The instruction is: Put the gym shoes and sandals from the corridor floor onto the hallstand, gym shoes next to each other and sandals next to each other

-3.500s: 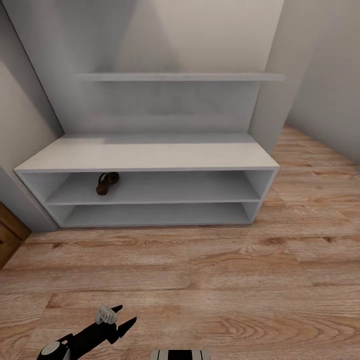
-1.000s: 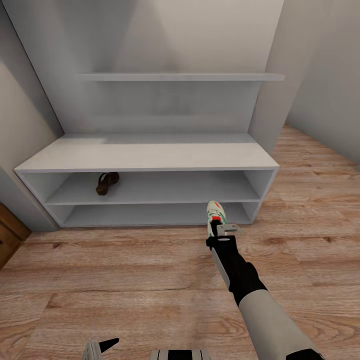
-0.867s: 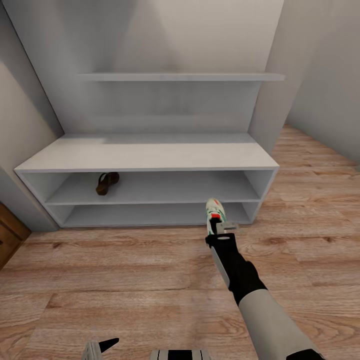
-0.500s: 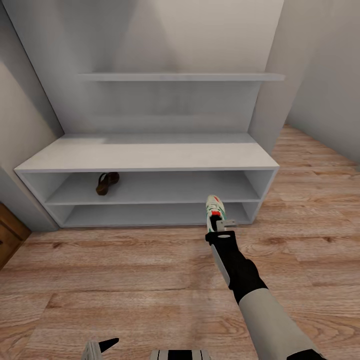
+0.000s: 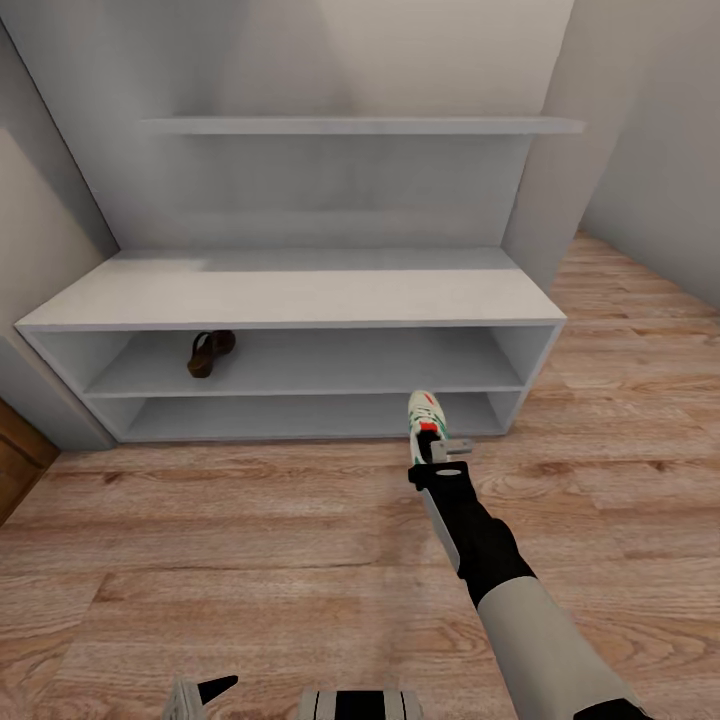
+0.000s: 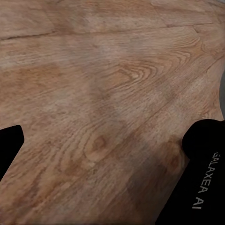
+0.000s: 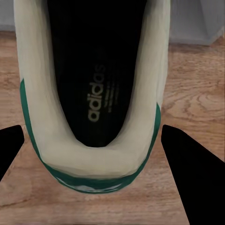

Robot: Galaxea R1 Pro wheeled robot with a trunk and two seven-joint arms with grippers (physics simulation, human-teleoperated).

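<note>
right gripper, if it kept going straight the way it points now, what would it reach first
The right gripper, carrying a gym shoe, points at the hallstand. The shoe's toe would probably enter the lower shelf opening near its right end, though depth is hard to judge.

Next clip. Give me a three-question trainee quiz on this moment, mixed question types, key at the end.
1. True or false: the right tool holds a gym shoe near the hallstand.
2. What lies on the hallstand's upper open shelf? A) a sandal B) a gym shoe C) a box
3. Fill in: under the left tool is wood-grain ____.

Key: 1 true. 2 A, the sandal sits toward the shelf's left end. 3 floor.
</note>
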